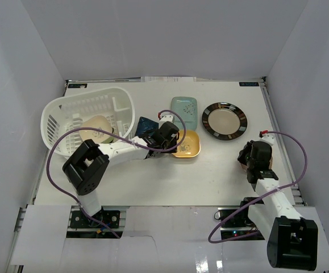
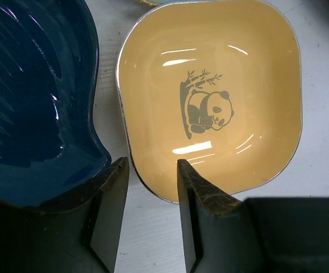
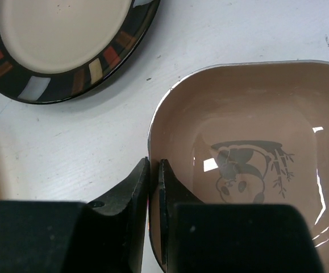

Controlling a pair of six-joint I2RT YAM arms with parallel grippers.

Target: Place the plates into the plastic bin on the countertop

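Far-left bin (image 1: 53, 122): we see one beige plate (image 1: 96, 128) inside.
Left gripper (image 2: 150, 165): open, at yellow plate (image 2: 209, 96).
Right gripper (image 3: 154, 164): clamped on brown plate (image 3: 255, 114) rim.
On countertop (image 1: 221, 176): five plates left, we count.

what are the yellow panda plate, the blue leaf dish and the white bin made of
The yellow panda plate looks like melamine or glazed ceramic, glossy: sharp light streaks, thin pale rim; which is unclear. The blue leaf dish is equally glossy, with moulded ribs catching highlights. The white bin seems matte plastic, with thin slotted walls.
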